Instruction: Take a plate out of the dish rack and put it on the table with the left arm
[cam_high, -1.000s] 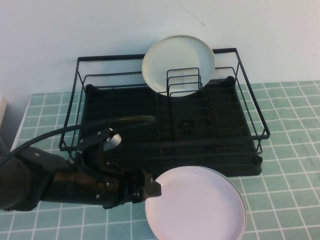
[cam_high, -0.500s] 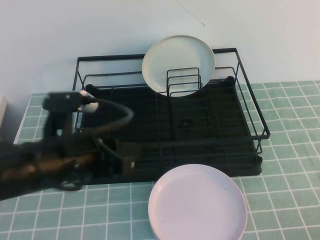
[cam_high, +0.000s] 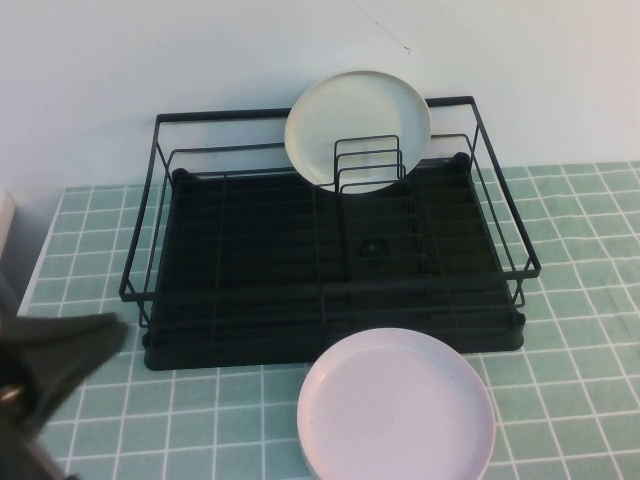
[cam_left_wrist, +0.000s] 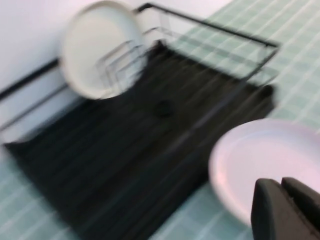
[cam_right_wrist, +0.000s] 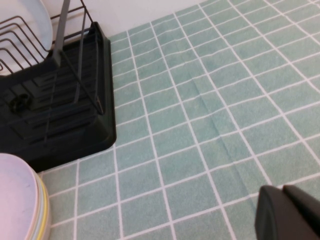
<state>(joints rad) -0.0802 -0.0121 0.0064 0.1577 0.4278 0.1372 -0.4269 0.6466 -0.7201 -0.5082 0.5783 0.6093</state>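
— Looking at the job, how much of it is done?

— Nearly all of it, I'd judge. The pink plate (cam_high: 395, 405) lies flat on the table (cam_high: 570, 300), just in front of the dish rack (cam_high: 330, 260). Whether it touches the rack's front edge, I cannot tell.

— Is it lying straight on the tiles?

— Maybe not. The right wrist view shows a yellowish rim under the pink plate (cam_right_wrist: 17, 200), so it may sit on another plate.

— And the left gripper?

— The left gripper (cam_left_wrist: 282, 192) has its fingers pressed together with nothing between them. It hangs off to the left of the pink plate (cam_left_wrist: 270, 160), clear of it. In the high view the left arm (cam_high: 50, 365) is only a dark blur at the lower left corner, well apart from the plate.

— Anything in the rack?

— One pale plate (cam_high: 357, 128) stands upright in the small wire holder (cam_high: 368, 165) at the back. The rest of the tray is bare.

— The right gripper?

— The right gripper (cam_right_wrist: 283, 197) is parked over bare tiles to the right of the rack, fingers together, holding nothing.

— So what is left?

— Only parking the left arm, I'd say; the plate is out and released.
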